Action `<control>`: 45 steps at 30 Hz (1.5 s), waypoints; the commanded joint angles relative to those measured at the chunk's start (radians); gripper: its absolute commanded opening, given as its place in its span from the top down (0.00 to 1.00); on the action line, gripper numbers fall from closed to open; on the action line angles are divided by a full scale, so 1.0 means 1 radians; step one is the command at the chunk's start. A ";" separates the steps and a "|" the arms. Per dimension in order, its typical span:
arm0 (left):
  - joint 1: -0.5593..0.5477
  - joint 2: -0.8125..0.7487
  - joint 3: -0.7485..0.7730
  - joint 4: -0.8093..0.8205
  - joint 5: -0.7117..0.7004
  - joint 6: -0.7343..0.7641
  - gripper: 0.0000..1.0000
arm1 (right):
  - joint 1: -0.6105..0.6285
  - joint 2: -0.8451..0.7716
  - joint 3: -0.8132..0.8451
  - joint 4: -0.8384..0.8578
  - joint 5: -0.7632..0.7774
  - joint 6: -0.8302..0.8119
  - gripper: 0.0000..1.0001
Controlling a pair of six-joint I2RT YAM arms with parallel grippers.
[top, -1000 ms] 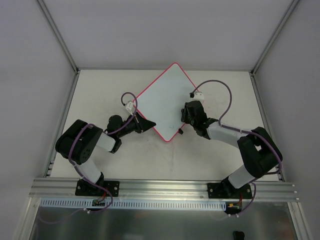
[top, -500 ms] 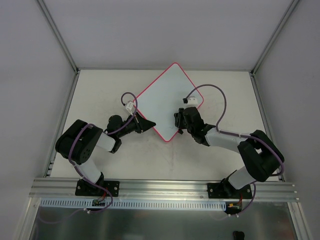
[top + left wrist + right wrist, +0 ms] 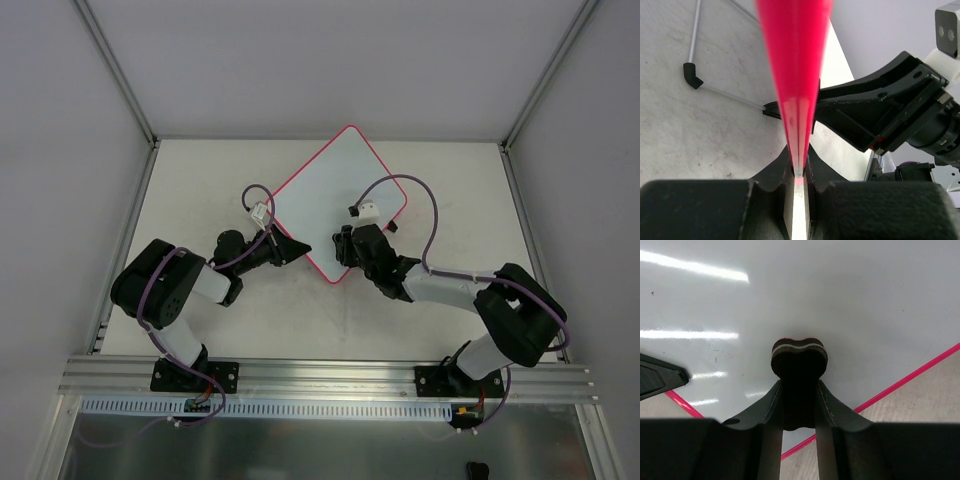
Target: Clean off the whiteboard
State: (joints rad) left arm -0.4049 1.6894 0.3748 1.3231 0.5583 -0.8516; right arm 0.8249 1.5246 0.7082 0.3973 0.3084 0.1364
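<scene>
Sweeping leftward over the past second, the right pincer (image 3: 345,244) has travelled from beside the whiteboard's (image 3: 330,190) near-right edge to a spot over its near corner, which reads as a wiping stroke under way. Top view: the whiteboard is held up off the pale worktop (image 3: 200,180), turned like a diamond, and the left pincer (image 3: 300,248) has not shifted from the board's near-left edge. Plain grey walls (image 3: 60,150) close in to the left, right and far side of the board, and a metal rail (image 3: 330,375) runs across on its near side. No writing shows on the board from up here. Left wrist view: the left pincer (image 3: 799,175) is pinching the pink frame (image 3: 795,75) of the whiteboard, pinning it in place, with the right pincer (image 3: 880,115) seen close by across the board. Right wrist view: the right pincer (image 3: 799,390) is clamped on a small dark eraser (image 3: 799,356), whose end rests against the glossy white surface (image 3: 840,290) just inside the frame. Only a few faint specks (image 3: 715,357) remain left of the eraser, so the erasing looks nearly finished.
</scene>
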 commanded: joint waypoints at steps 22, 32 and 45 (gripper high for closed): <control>-0.021 -0.005 0.003 0.358 0.052 -0.009 1.00 | -0.075 -0.032 -0.065 0.187 -0.075 0.012 1.00; -0.020 -0.007 0.001 0.358 0.054 -0.006 1.00 | -0.141 0.002 -0.049 0.287 -0.152 0.019 1.00; -0.023 -0.007 0.001 0.358 0.052 -0.006 1.00 | -0.112 0.006 -0.226 0.485 -0.184 0.135 1.00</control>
State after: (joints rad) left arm -0.4065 1.6894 0.3748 1.3239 0.5598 -0.8604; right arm 0.6895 1.5215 0.5102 0.8036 0.1303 0.2337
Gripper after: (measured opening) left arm 0.072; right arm 0.292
